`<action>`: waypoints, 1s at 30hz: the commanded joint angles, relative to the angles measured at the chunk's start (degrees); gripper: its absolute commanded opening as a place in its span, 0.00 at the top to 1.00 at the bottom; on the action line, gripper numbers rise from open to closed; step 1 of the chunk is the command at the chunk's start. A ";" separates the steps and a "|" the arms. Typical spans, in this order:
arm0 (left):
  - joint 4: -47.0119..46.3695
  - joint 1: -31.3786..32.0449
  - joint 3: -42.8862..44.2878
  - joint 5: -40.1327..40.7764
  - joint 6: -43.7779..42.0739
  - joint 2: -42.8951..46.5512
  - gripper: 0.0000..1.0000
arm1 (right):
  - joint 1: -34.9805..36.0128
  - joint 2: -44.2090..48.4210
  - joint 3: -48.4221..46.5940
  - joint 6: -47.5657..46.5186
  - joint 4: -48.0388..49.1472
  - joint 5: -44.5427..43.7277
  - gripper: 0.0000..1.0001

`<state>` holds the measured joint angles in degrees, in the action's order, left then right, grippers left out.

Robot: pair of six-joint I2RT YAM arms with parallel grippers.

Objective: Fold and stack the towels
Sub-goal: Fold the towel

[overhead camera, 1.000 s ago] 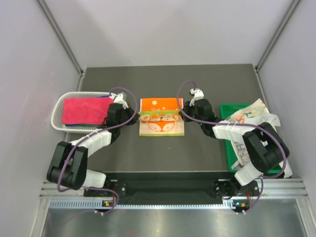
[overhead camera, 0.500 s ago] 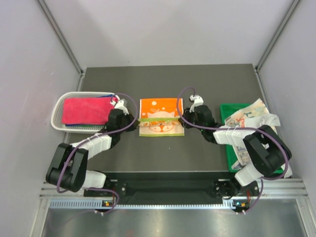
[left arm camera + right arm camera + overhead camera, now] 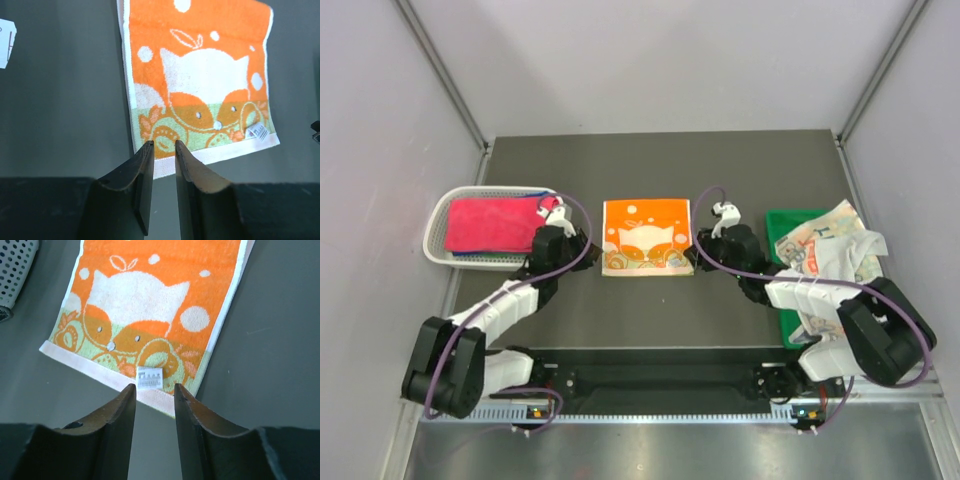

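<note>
Cloth like the orange towel (image 3: 647, 235) we judge light and limp; pinch its near corners; left end effector (image 3: 163, 146) barely parted, right end effector (image 3: 154, 389) wider, both empty.

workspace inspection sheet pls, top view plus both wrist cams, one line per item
surface: dark table, no spills seen
job's things: orange fox towel lying flat at centre; pink-red towel in the white basket; letter-print towel crumpled on the green tray
clutter: nothing seen beyond the basket and tray
grippers: left gripper and right gripper both open, tips at the fox towel's near hem, holding nothing
cables: purple cables looped along both arms
surroundings: plain pale walls; metal rail at the near edge
</note>
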<state>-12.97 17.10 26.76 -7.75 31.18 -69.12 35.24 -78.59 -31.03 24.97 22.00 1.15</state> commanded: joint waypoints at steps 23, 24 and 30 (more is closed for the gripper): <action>14.27 0.21 28.76 6.06 -0.24 -25.08 0.51 | -5.27 -18.16 -24.84 2.28 -14.52 -5.72 0.59; 16.03 0.21 30.78 7.30 -0.76 -27.18 0.51 | -5.88 -21.40 -26.70 2.01 -15.14 -5.46 0.59; 20.00 -0.14 45.56 13.90 -4.02 -41.52 0.52 | -10.10 -30.47 -37.34 0.87 -18.65 -4.23 0.59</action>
<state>3.60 17.28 68.25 1.74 29.74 -107.72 26.81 -106.17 -63.46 27.35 5.26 -4.10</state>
